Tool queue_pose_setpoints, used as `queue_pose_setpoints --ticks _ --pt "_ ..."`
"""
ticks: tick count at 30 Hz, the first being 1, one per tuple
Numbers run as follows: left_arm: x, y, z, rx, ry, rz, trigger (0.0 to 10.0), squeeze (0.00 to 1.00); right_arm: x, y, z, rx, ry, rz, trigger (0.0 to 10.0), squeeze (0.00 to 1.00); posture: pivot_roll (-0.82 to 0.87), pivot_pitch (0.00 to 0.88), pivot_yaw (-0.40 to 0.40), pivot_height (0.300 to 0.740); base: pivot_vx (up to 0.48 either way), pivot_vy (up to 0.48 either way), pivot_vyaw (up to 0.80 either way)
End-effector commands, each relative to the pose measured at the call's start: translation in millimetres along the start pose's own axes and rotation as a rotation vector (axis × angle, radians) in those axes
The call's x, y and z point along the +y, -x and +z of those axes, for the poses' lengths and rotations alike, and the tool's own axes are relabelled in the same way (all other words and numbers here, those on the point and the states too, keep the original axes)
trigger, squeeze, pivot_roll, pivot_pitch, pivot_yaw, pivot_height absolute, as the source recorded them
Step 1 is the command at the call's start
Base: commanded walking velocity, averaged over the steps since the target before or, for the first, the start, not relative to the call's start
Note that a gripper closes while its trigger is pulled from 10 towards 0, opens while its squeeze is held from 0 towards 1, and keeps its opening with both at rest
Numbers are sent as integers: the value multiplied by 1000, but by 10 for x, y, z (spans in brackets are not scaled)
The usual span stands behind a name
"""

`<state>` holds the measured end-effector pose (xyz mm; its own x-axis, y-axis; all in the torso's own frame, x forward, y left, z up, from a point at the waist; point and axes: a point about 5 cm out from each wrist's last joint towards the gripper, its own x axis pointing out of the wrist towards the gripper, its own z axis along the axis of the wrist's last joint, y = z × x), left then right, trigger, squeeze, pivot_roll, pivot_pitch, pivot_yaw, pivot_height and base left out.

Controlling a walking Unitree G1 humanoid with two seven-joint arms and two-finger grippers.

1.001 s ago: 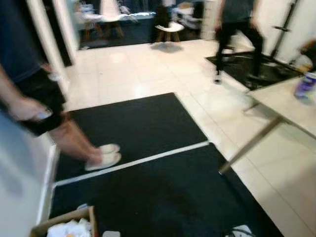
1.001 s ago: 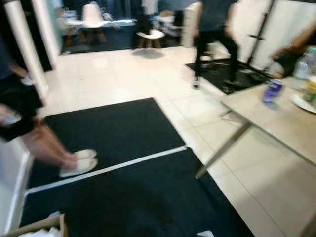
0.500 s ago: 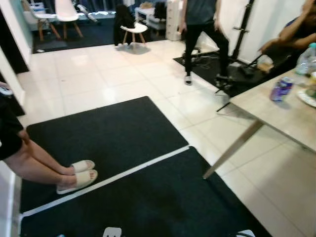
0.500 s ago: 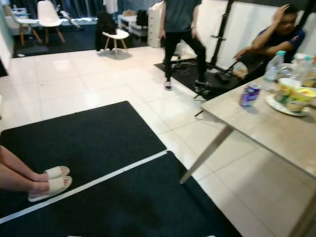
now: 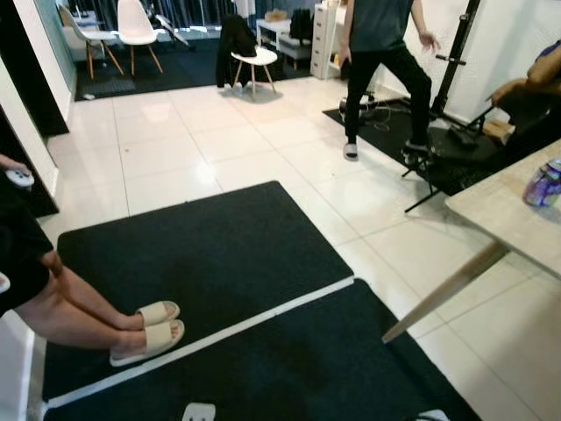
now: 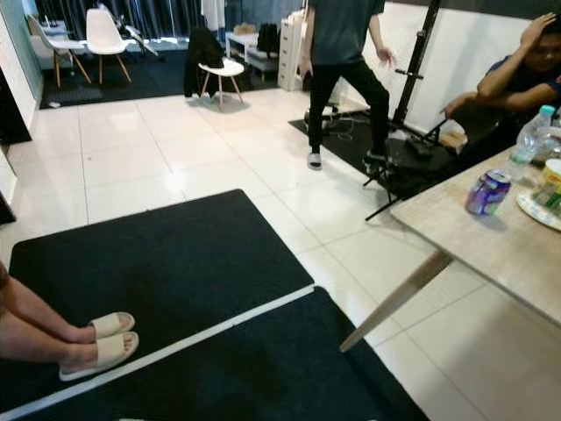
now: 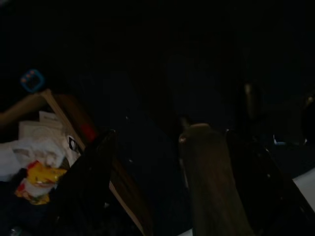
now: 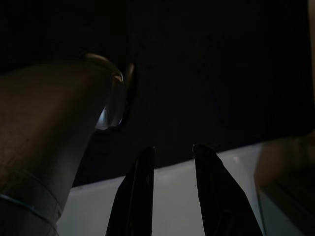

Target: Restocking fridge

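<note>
A cardboard box (image 7: 74, 142) of packaged goods (image 7: 34, 184) sits just beside the left gripper (image 7: 147, 142), whose fingers stand apart, empty. The right gripper (image 8: 172, 152), slightly parted, hangs over the black mat (image 8: 206, 73).

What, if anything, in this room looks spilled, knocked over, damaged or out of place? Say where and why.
Nothing stands out. The purple can and the water bottle stand upright on the wooden table, the two black mats lie flat on the tiled floor, and the white chair stands upright. No spill shows.
</note>
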<state>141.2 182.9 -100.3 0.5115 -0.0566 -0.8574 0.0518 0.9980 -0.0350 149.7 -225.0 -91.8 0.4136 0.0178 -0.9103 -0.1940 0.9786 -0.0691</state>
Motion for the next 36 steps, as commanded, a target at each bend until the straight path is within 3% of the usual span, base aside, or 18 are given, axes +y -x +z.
queue_pose_setpoints --ticks 1,12,36 --pt "3 9 -47 17 -6 3 10000 0 -15 0 15 5 1 -4 10000 0 -80 4 -7 734 296 0 -788" --pt "-1 12 -63 20 0 4 10000 0 -13 1 1 7 -6 -6 10000 0 -79 10 -7 734 297 0 -788" --pt "7 7 -39 16 -2 4 10000 0 5 -1 -40 21 -20 -23 10000 0 -70 0 1 734 293 0 0"
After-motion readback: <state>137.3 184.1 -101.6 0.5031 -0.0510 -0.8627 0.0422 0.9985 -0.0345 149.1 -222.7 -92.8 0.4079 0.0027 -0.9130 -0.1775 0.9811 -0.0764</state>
